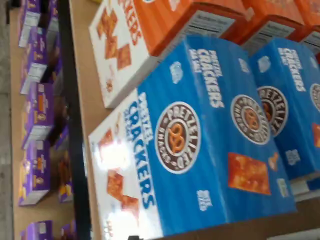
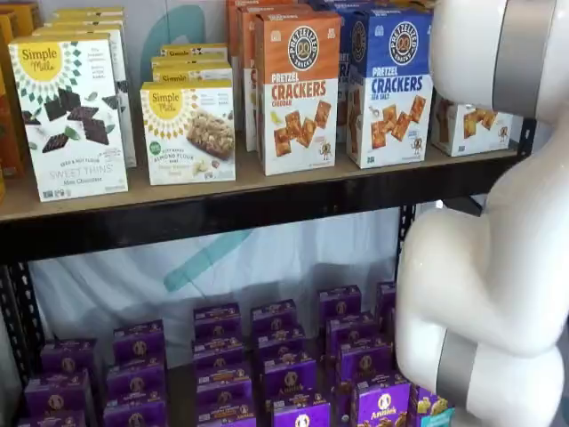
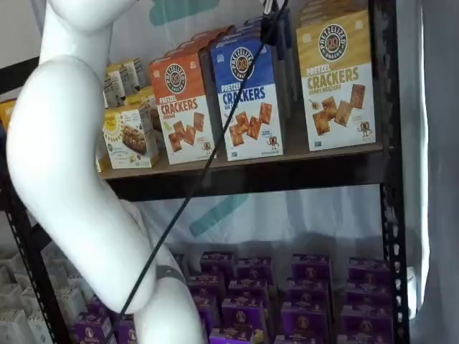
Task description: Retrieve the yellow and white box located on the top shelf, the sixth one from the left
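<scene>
So the pincer itself only shows up as a small dark shape at the top of one shelf view: both shelf views mostly catch the fat white arm (image 3: 64, 179) and a thin black cable (image 3: 208, 161) running down across the boxes, so I can't tell whether it's open, but it's not holding anything.

The wrist view is turned sideways and sits close over a blue-topped cardboard crackers box with a round pretzel logo (image 1: 200, 140). More blue ones sit behind it and orange-topped crackers boxes (image 1: 145, 35) beside it, all a bit blurry with glare on the white half.

The mustard-yellow and white cardboard crackers box (image 3: 337, 82) stands upright on the long tan wooden top shelf with the black metal front rail (image 3: 251, 175), just to the right of the blue box (image 3: 247, 97) and next to the black upright. More of its kind are lined up behind it, cut off at the frame's top edge. In the other shelf view the arm (image 2: 498, 213) covers nearly all of it; only a strip of its white lower part with crackers (image 2: 471, 124) peeks out.

Small purple boxes (image 3: 308, 294) fill the lower shelf, partly hidden by the arm.
</scene>
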`<action>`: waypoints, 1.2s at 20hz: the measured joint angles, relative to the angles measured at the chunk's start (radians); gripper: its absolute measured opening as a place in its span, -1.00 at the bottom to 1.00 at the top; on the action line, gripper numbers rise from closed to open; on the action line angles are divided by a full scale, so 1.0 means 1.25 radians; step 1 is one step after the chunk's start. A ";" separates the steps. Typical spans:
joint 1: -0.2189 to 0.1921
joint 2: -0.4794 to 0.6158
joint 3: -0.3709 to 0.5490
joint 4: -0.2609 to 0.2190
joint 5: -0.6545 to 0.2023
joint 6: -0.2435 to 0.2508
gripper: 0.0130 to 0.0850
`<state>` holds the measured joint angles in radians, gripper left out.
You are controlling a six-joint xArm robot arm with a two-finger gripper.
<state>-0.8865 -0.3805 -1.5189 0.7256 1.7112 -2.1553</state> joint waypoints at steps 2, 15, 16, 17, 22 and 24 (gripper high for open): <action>0.006 0.005 0.001 0.001 -0.026 -0.004 1.00; 0.035 0.085 -0.067 -0.058 -0.054 -0.025 1.00; 0.039 0.086 -0.065 -0.062 -0.062 -0.026 1.00; 0.043 0.087 -0.064 -0.066 -0.069 -0.026 1.00; 0.061 0.100 -0.070 -0.080 -0.090 -0.025 1.00; 0.067 0.107 -0.078 -0.089 -0.095 -0.024 1.00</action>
<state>-0.8024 -0.2467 -1.6166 0.6144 1.5924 -2.1857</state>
